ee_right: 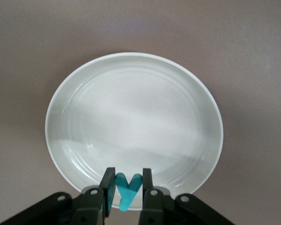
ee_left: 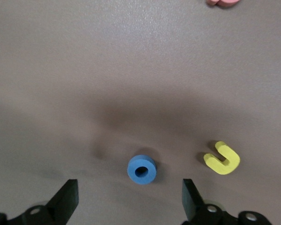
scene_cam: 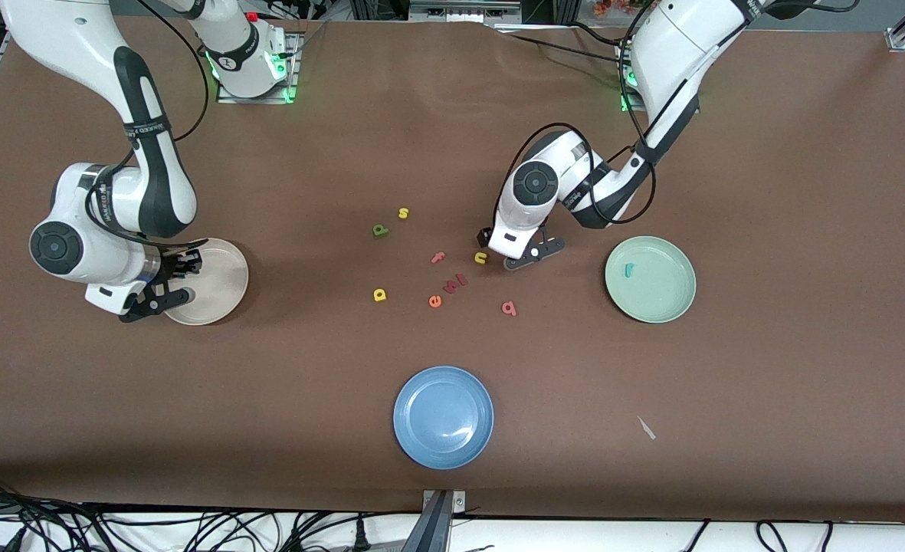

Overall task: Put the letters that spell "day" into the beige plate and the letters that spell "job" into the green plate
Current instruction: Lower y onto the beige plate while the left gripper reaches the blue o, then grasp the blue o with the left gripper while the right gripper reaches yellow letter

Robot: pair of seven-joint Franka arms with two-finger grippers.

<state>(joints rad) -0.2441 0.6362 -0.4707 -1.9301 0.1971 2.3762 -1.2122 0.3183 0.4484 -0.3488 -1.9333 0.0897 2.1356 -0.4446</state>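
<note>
Right wrist view: right hand [ee_right: 126, 187] pinches the teal "y" [ee_right: 127, 189] over the beige plate's [ee_right: 131, 93] rim.

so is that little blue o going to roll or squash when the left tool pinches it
The blue o lies flat on the table on its broad face, so it probably won't roll unless tipped onto its edge. It looks like thick foam, likely light and a bit squashy, so it may skid if one finger of the open left tool touches first.

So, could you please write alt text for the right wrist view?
The right gripper holds a teal "y" between its fingers, over the rim of the beige plate. The plate holds nothing and sits on the brown table.
</note>
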